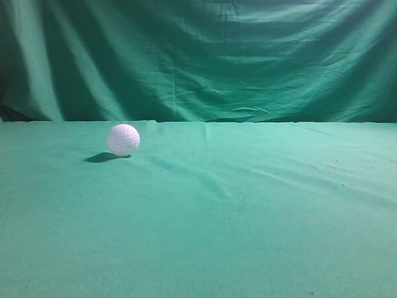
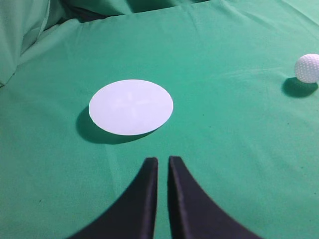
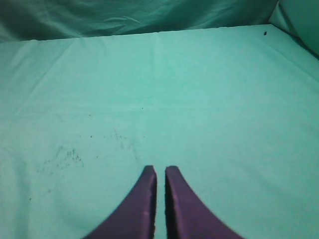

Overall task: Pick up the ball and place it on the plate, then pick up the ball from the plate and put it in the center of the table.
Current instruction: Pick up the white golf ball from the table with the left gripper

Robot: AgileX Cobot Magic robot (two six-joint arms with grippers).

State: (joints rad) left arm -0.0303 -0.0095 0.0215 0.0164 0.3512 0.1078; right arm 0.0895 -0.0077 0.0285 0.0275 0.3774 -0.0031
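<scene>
The white dimpled golf ball (image 1: 123,139) rests on the green cloth table (image 1: 248,217), left of centre in the exterior view. It also shows at the right edge of the left wrist view (image 2: 308,67). The flat round white plate (image 2: 131,106) lies on the cloth ahead of my left gripper (image 2: 163,160), which is shut and empty, well apart from the ball. My right gripper (image 3: 160,171) is shut and empty over bare cloth. Neither gripper nor the plate shows in the exterior view.
A draped green backdrop (image 1: 198,56) hangs behind the table's far edge. Small dark specks (image 3: 60,157) mark the cloth left of the right gripper. Cloth folds rise at the left (image 2: 20,35) of the left wrist view.
</scene>
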